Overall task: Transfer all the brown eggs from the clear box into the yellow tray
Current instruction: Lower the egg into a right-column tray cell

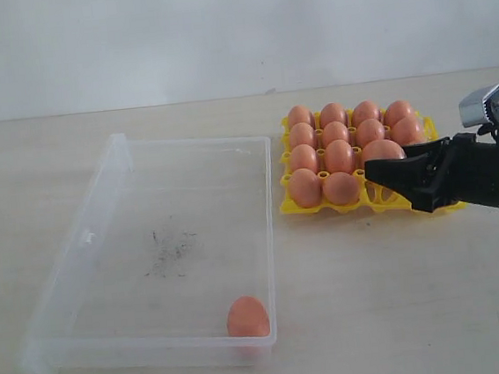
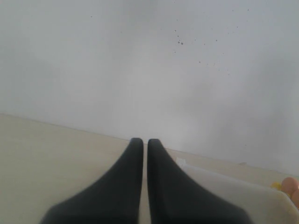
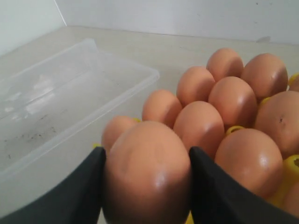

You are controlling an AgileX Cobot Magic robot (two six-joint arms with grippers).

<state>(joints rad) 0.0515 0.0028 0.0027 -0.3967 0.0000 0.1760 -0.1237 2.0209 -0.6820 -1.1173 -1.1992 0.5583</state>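
Observation:
My right gripper (image 1: 374, 173) (image 3: 147, 156) is shut on a brown egg (image 1: 382, 150) (image 3: 147, 172), one black finger on each side of it. It holds the egg low over the near right part of the yellow tray (image 1: 284, 208). Several brown eggs (image 1: 338, 156) (image 3: 233, 100) sit in the tray's cups. One brown egg (image 1: 247, 317) lies in the near right corner of the clear box (image 1: 123, 164) (image 3: 70, 93). My left gripper (image 2: 145, 141) is shut on nothing, above the table beside a corner of the clear box (image 2: 243, 196). It is outside the exterior view.
The clear box stands left of the tray on a pale wooden table (image 1: 375, 299), with dark specks (image 1: 169, 252) on its floor. A white wall (image 1: 217, 31) rises behind the table.

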